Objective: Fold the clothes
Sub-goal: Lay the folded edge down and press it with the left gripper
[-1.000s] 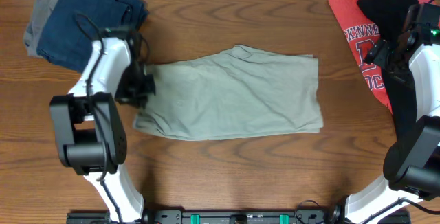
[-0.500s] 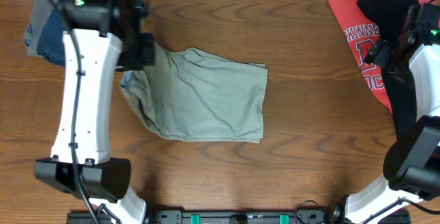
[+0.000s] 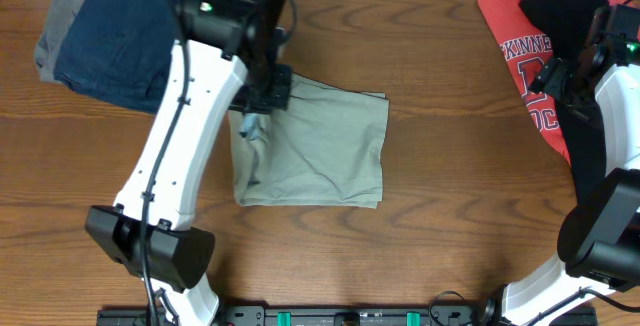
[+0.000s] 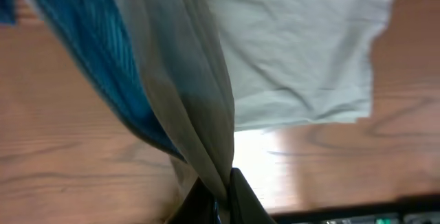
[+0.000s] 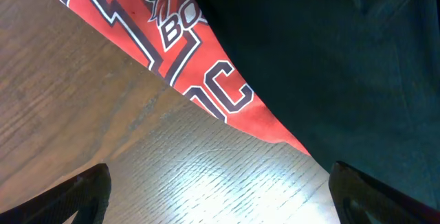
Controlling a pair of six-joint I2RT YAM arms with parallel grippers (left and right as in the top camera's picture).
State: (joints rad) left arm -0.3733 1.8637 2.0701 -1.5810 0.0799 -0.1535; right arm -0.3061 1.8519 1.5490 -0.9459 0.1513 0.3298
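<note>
The tan khaki trousers [image 3: 320,151] lie folded over near the table's middle. My left gripper [image 3: 262,94] is shut on their upper left edge and holds that edge lifted; in the left wrist view the tan cloth [image 4: 199,107] hangs bunched from my closed fingers [image 4: 240,193]. My right gripper [image 3: 562,78] is open and empty, hovering at the edge of the red white-lettered T-shirt [image 3: 525,61] and the long black garment [image 3: 580,76]; both show in the right wrist view, the shirt [image 5: 185,52] beside the black cloth [image 5: 330,52].
A dark blue folded piece [image 3: 115,36] lies on a grey piece [image 3: 60,26] at the back left corner. Bare wood [image 3: 450,216] lies between the trousers and the right pile.
My left gripper has carried the trousers' left edge up and to the right, folding the garment over itself so it now looks much narrower. The right arm has not moved.
</note>
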